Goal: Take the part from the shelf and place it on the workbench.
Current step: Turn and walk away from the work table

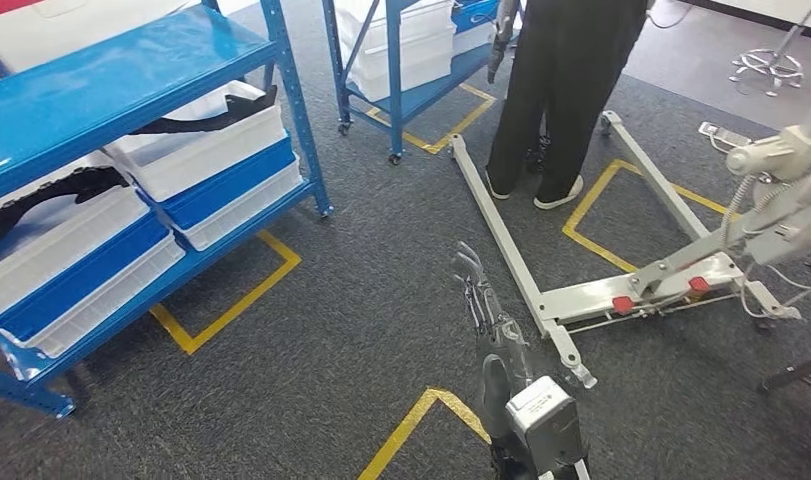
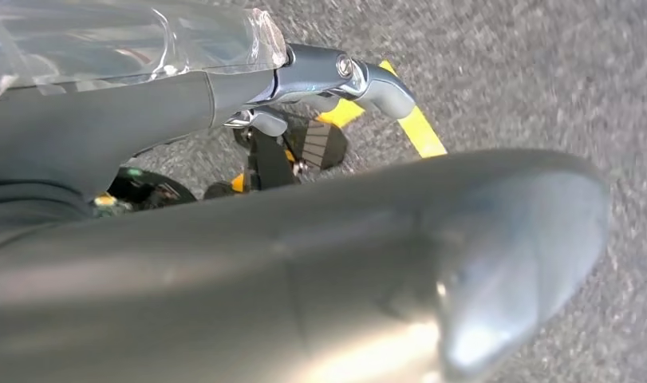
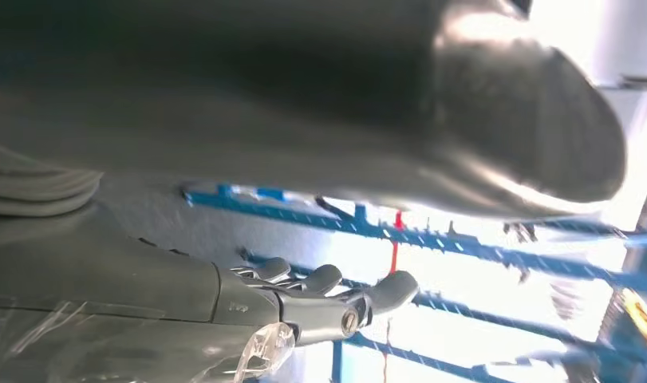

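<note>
Black parts [image 1: 211,118] lie on white bins [image 1: 196,150] on the bottom level of the blue shelf [image 1: 101,80] at the left of the head view; a second black part [image 1: 41,195] rests on the neighbouring white bin nearer the camera. Both are well apart from the right hand [image 1: 478,295], which is raised over the grey carpet [image 1: 361,330] near the middle of the floor, its fingers [image 1: 468,268] straight, spread and holding nothing. The right wrist view shows those fingers [image 3: 320,279] apart, with blue racking blurred beyond them. The left hand [image 2: 320,80] points down at the carpet above a yellow tape line [image 2: 420,128]; its fingers [image 2: 384,88] grip nothing and look slightly curled. A person [image 1: 566,90] in dark trousers stands inside a white floor frame [image 1: 581,295] beside a second blue shelf [image 1: 411,60].
</note>
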You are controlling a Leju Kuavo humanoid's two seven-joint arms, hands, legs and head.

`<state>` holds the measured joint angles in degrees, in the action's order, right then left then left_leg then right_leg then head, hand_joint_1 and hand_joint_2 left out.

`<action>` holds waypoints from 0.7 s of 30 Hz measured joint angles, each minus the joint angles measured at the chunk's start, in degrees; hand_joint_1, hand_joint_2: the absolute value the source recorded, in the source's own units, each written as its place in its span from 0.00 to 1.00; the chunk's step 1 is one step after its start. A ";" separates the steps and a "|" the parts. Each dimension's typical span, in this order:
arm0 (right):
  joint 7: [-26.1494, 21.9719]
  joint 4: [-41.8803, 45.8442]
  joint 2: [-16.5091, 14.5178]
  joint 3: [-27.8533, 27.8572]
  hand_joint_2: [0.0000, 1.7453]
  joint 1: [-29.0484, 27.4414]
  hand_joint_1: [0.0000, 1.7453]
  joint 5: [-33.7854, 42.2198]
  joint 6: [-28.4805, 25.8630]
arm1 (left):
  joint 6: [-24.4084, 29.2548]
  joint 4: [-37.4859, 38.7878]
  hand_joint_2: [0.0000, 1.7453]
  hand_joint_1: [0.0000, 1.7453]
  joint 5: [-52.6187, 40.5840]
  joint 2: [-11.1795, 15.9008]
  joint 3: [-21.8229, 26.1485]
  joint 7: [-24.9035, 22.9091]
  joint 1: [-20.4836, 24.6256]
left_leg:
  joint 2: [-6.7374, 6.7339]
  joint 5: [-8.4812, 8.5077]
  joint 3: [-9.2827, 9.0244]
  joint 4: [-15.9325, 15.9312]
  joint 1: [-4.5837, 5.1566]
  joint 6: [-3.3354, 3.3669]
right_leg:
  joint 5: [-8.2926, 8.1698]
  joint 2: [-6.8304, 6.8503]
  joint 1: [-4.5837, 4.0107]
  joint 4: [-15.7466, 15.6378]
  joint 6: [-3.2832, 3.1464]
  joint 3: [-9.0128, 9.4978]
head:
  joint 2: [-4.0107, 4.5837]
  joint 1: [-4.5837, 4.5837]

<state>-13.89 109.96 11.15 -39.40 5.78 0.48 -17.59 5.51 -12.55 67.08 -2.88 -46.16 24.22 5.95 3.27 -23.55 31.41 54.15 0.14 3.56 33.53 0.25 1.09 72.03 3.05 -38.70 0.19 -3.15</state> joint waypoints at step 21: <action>10.50 -63.76 -3.15 -7.06 0.00 2.39 0.00 -4.88 -0.89 | -0.31 0.00 0.00 0.00 -2.25 -0.24 -2.99 -1.30 -0.04 | -7.07 0.47 1.92 0.72 0.83 -1.57 | -5.83 6.89 -0.34 -16.56 -1.52 8.74 | 0.01 -0.70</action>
<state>-3.39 46.21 8.00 -46.47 8.18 -4.40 -18.49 5.20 -12.55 64.83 -3.12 -49.16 22.92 5.92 -3.79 -23.07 33.34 54.86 0.96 1.99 27.70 7.14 0.75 55.46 1.54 -29.96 0.20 -3.85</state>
